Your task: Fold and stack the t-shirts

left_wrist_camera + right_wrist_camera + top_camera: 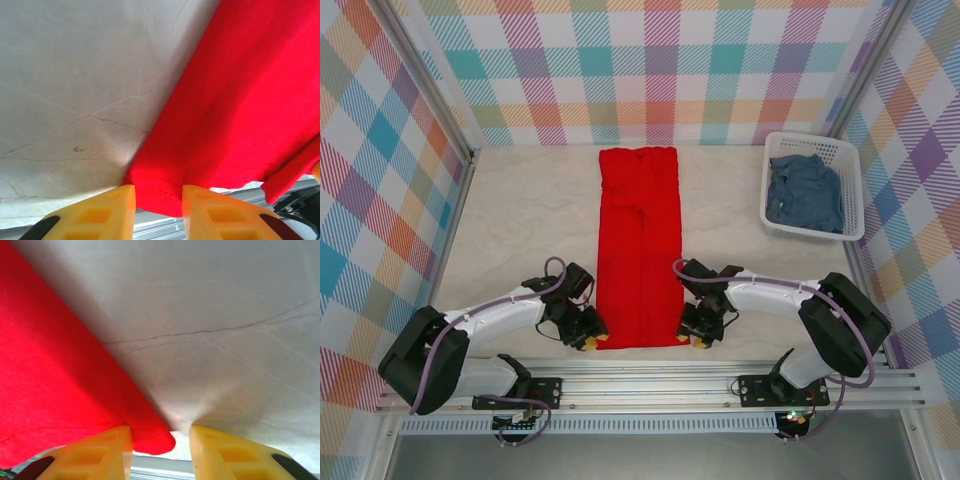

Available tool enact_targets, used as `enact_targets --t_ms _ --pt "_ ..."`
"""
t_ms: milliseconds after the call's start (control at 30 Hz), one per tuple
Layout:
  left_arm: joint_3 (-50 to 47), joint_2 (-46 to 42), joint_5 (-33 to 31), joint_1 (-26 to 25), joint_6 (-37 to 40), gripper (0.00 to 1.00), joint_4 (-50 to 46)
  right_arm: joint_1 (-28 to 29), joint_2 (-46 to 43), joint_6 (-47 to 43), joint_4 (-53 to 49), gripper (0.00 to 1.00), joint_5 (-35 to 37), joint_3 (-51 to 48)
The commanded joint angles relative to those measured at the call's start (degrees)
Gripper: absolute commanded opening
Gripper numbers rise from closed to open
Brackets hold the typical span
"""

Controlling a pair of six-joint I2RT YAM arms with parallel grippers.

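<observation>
Plainly the red t-shirt (638,240) is the one in hand: it lies in the middle of the table (530,210) as a long narrow strip, sides folded in, running from the far wall to the near edge. The left gripper (159,192) stands at its near left corner and the right gripper (161,432) at its near right corner. Both pairs of jaws are parted, each with the hem lying between the yellow fingers (112,207), not clamped.

I judge the next move to be closing on both corners together, then carrying the near end evenly over towards the far end.

The blue-grey t-shirt (805,190) sits crumpled in the white basket (850,215) at the far right, unfolded. No brand, label or writing can be read.
</observation>
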Motion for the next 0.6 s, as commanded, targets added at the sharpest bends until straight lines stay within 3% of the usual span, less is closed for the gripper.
enact_targets --t_ms 0,267,500,567 --pt "1.07 1.66 -0.26 -1.55 1.55 0.28 -0.51 1.66 2.96 2.76 4.1 0.32 -0.92 0.49" --pt "3.35 5.24 -2.92 -3.38 1.75 0.16 0.49 1.8 5.4 4.42 3.62 0.16 0.27 3.1" --pt "3.83 1.53 -5.97 -4.0 1.15 0.0 -2.37 1.86 2.1 5.89 3.5 0.01 0.05 1.79" --pt "3.24 -0.34 -5.88 -4.21 0.78 0.0 -3.47 1.8 1.0 5.95 2.38 0.0 -0.16 1.72"
